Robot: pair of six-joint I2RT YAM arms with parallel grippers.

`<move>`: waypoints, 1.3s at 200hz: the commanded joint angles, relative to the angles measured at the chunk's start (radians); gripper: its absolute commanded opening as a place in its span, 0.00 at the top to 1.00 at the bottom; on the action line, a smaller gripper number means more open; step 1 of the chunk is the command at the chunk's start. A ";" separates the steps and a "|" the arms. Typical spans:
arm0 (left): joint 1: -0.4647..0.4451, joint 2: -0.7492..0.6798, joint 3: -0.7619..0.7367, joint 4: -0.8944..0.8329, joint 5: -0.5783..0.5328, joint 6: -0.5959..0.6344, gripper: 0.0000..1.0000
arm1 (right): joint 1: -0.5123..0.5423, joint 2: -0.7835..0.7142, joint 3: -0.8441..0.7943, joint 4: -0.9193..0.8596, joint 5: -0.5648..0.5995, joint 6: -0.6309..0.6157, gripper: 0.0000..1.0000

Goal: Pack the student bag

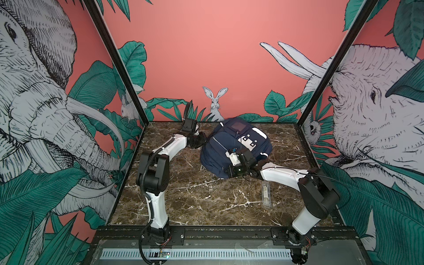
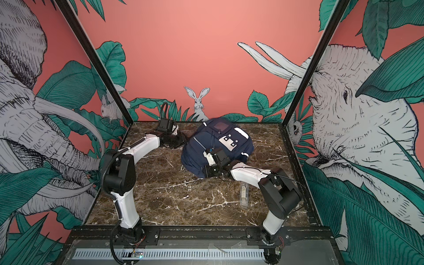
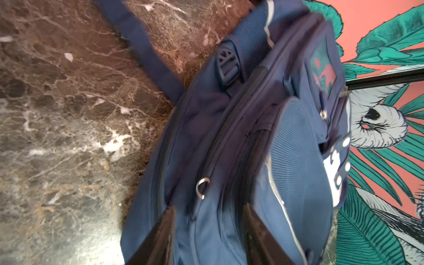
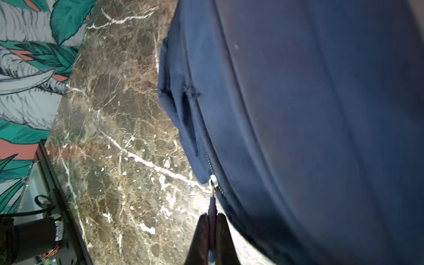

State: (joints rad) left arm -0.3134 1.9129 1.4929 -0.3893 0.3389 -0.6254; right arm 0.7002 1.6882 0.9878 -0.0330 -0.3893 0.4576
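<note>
1. The brown, white-veined marble tabletop lies bare across the lower centre of both top views, which leaves open room there. Walls close its upper, left and right edges.
2. The student bag, a large navy-blue fabric backpack with white trim, lies upper centre, close to the back wall. It looks soft and slumping, likely bulky rather than heavy. Folds, straps and zips seem the best holds.
3. The left gripper sits at the bag's upper-left flank, fingers parted around bag fabric, apparently unclamped.
4. The right gripper, at the bag's lower edge, pinches the thin zip pull.
5. A small clear plastic case lies lower right, apart from the bag.
</note>
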 commanded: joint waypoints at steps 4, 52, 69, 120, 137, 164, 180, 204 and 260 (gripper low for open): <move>-0.008 -0.130 -0.075 -0.060 -0.030 0.067 0.49 | 0.011 0.007 0.035 -0.005 -0.048 0.014 1.00; -0.070 -0.231 -0.257 -0.010 0.046 0.038 0.48 | 0.021 -0.019 0.028 -0.011 -0.037 0.016 1.00; -0.115 -0.231 -0.283 0.006 0.048 0.019 0.48 | 0.022 -0.031 0.024 -0.016 -0.026 0.017 1.00; -0.176 -0.184 -0.329 0.057 0.069 -0.041 0.49 | 0.024 -0.060 0.027 -0.017 -0.011 0.032 1.00; -0.175 -0.176 -0.335 0.063 0.063 -0.040 0.49 | 0.029 -0.058 0.031 -0.013 -0.017 0.036 1.00; -0.177 -0.147 -0.318 0.092 0.079 -0.052 0.58 | 0.035 -0.061 0.035 -0.016 -0.016 0.037 1.00; -0.177 -0.129 -0.299 0.103 0.080 -0.053 0.67 | 0.037 -0.069 0.032 -0.020 -0.010 0.036 1.00; -0.176 -0.113 -0.261 0.084 0.057 -0.040 0.90 | 0.036 -0.080 0.018 -0.032 0.010 0.035 1.00; -0.126 -0.118 -0.201 0.024 0.023 0.002 1.00 | 0.025 -0.172 -0.097 -0.071 0.077 0.026 1.00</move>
State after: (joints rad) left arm -0.4808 1.8103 1.2613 -0.3687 0.4046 -0.6575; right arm 0.7227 1.5795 0.9363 -0.0677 -0.3302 0.4904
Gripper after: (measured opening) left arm 0.061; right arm 0.049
